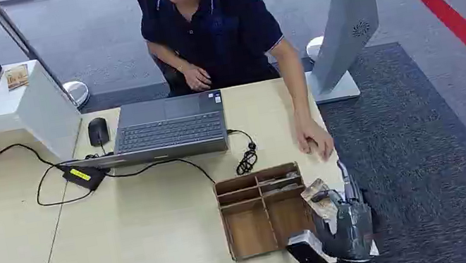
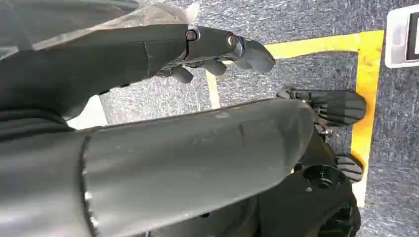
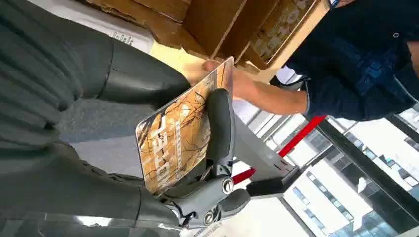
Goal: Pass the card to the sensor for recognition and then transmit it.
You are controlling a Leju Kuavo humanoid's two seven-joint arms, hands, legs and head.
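My right robot hand (image 1: 346, 216) is raised at the desk's (image 1: 126, 235) near right corner and pinches one card (image 1: 315, 198) between thumb and a finger, which lies across the card's face (image 3: 221, 123). The card is patterned brown and orange and stands tilted, just beside the right wall of one wooden tray (image 1: 263, 208). The tray has several compartments; two hold small items too blurred to identify. My left robot hand (image 2: 217, 52) hangs low over grey floor carpet with a yellow line (image 2: 368, 84); its fingers are nearly straight and hold nothing.

Beyond the tray: one person's hand (image 1: 314, 141) flat on the desk, one laptop (image 1: 169, 128), one mouse (image 1: 98, 130), one power adapter (image 1: 84, 176). One grey stand (image 1: 347, 19) rises past the desk's far right corner.
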